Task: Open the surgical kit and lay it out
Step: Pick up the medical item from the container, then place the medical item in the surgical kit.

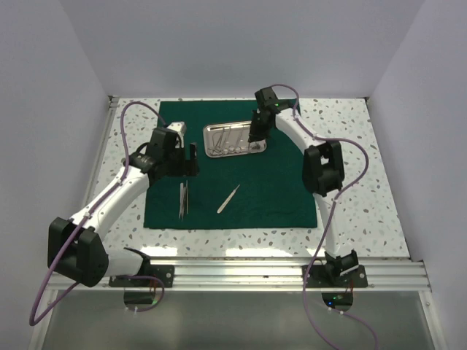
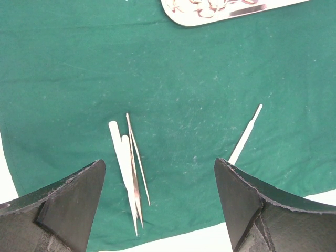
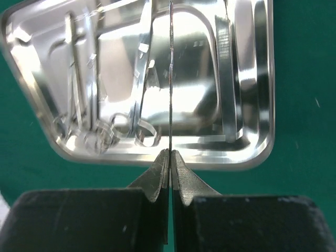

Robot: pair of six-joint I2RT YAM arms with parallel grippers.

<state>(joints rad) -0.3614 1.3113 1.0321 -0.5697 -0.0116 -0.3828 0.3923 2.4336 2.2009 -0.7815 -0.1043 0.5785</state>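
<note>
The dark green cloth (image 1: 277, 197) lies spread flat on the table. The steel tray (image 1: 207, 138) sits on its far part and holds ring-handled scissors and forceps (image 3: 84, 105) and a flat tool (image 3: 226, 68). My right gripper (image 3: 170, 153) is shut on a thin silver instrument (image 3: 171, 79), seen edge-on, held over the tray (image 3: 262, 79). My left gripper (image 2: 158, 163) is open and empty above the cloth's near left part (image 2: 184, 79). Two pairs of tweezers (image 2: 131, 168) lie side by side below it. Another slim tool (image 2: 245, 134) lies to their right.
The cloth's near edge and white speckled table show just below the tweezers. The tray's near corner (image 2: 210, 18) is at the top of the left wrist view. White walls enclose the table on three sides. The right arm's elbow (image 1: 322, 168) hangs over the cloth's right edge.
</note>
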